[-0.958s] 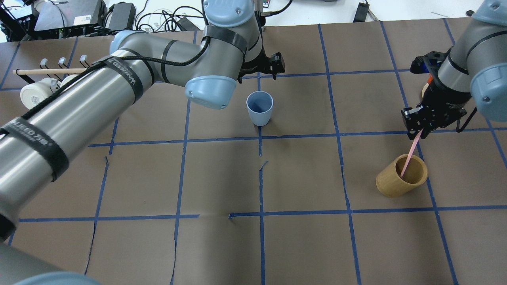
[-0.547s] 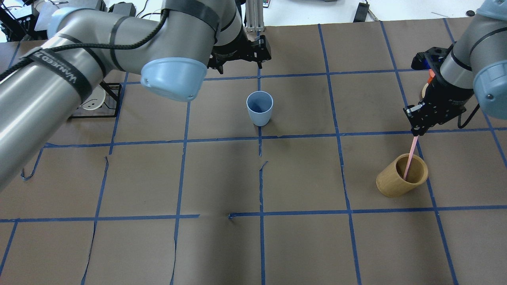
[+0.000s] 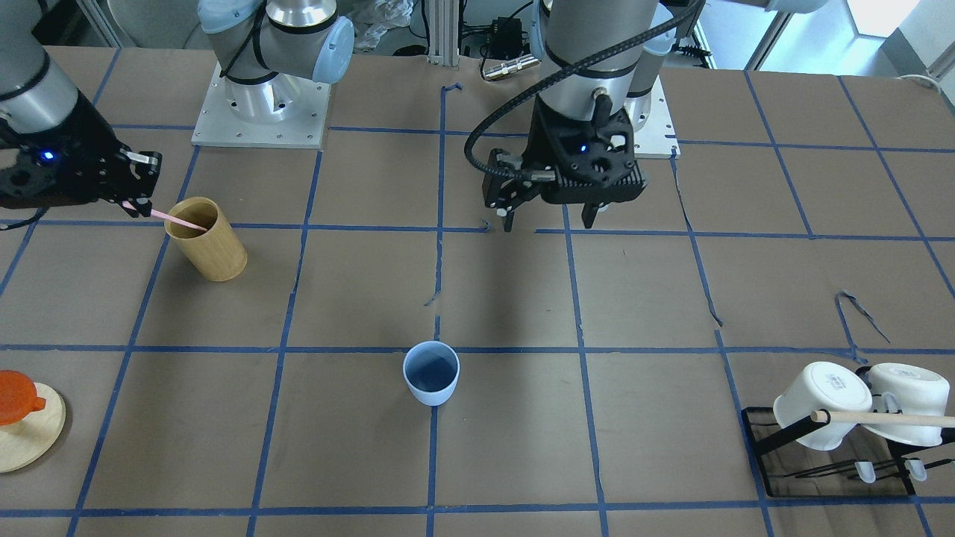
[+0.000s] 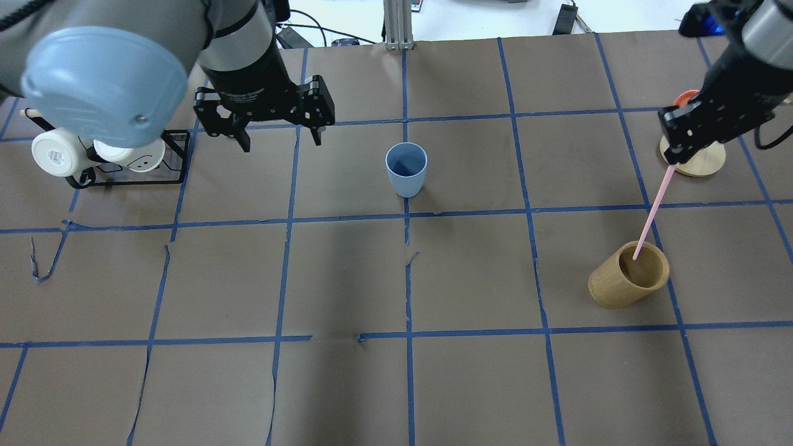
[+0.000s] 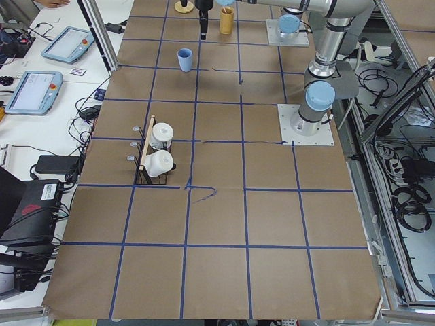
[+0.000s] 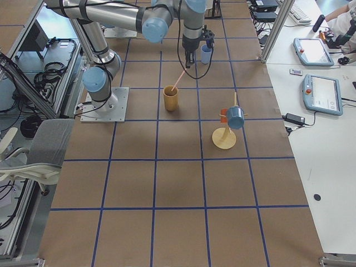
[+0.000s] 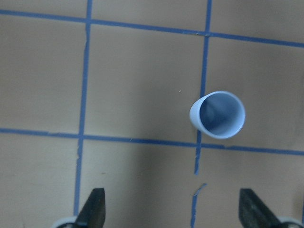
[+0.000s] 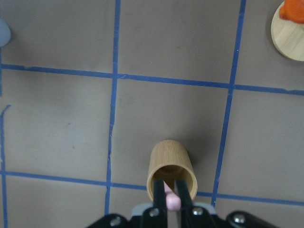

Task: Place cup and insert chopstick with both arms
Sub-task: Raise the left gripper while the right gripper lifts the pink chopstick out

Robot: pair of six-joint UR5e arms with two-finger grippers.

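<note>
1. Overhead exterior view: we see the blue cup standing upright near the middle of the tabletop, mouth up, on a blue tape line; nothing touches it.
2. The left claw hangs above the tabletop, between the blue cup and the wire rack; its two fingers are spread wide and carry nothing; it is well apart from the cup.
3. From the left wrist-mounted view we see the two fingertips at the lower edge, far from each other; the blue cup lies beyond them, nearer to the finger on that view's right side.
4. The right claw is closed on the upper end of the pink chopstick; the chopstick is tilted, and its lower end is inside the mouth of the bamboo holder.
5. From the right wrist-mounted view we see the right claw pinching the pink end between both fingers, just over the opening of the bamboo holder.
6. The bamboo holder stands upright on the robot's right side of the tabletop, well apart from the blue cup.
7. The wire rack carries two white mugs turned upside down, at the robot's far left; a round wooden stand with an orange piece on it sits beyond the bamboo holder, on the far right.
</note>
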